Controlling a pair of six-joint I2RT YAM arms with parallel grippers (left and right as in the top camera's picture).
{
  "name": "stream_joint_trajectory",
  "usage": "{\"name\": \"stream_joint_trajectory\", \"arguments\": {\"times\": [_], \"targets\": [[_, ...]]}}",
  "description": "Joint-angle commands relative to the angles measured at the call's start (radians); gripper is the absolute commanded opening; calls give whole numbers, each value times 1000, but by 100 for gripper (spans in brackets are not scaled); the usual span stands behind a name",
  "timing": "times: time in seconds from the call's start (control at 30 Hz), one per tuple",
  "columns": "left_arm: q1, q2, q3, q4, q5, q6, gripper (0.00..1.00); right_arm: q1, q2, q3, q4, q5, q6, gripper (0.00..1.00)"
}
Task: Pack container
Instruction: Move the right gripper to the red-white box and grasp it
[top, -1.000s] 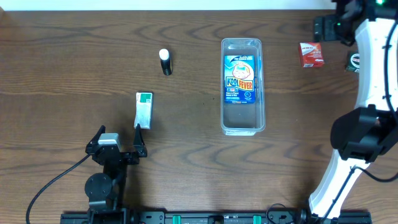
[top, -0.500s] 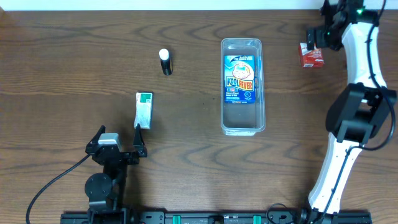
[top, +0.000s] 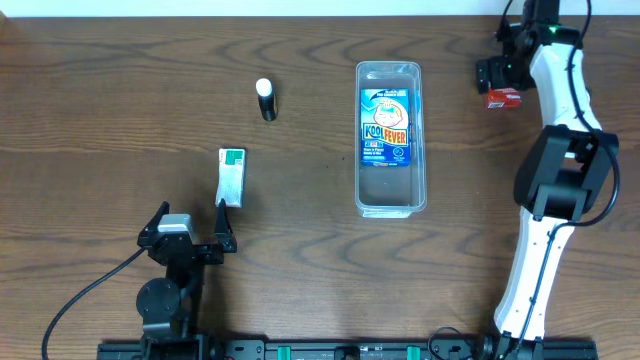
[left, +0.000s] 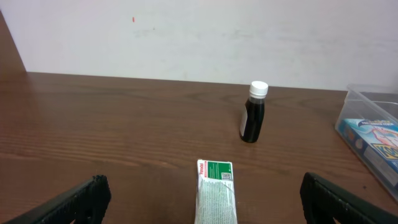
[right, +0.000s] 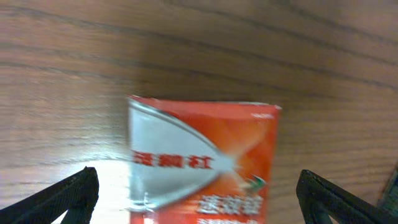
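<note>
Looking down on a dark wooden tabletop (top: 100, 120). Finding the clear plastic container (top: 391, 203) lying right of centre, long side running away from the robot, well apart from both arms. Noting 1 blue Kool Fever box (top: 386, 125) lying flat inside it, label up, filling the far half and leaving the near half bare. Catching the container's corner at the right edge of the left wrist view too, the blue box showing through its wall.

Seeing the right claw (top: 498, 78) hanging at the far right corner, over a red-and-white box (top: 503, 98) and hiding most of it from overhead. Reading its jaws as spread wide in the right wrist view: 2 black fingers (right: 62, 196) showing at the lower corners, the red-and-white box lying blurred between them, neither finger touching it.

Seeing the left claw (top: 191, 225) sitting at the near left, jaws likewise spread wide and gripping nothing. Noting a green-and-white box (top: 231, 176) lying just beyond its fingertips, lined up between them, and a dark bottle (top: 266, 100) with a white cap standing upright farther back, well apart from the container.
</note>
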Motion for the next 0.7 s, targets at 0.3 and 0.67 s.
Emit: {"name": "stream_joint_trajectory", "arguments": {"times": [0.3,0.67], "targets": [[6,-6,-16,-35,11,6,98,8,62,-1,6,-4,39,99],[6,-6,-16,-35,11,6,98,-3,62,-1,8,-3,46,82]]}}
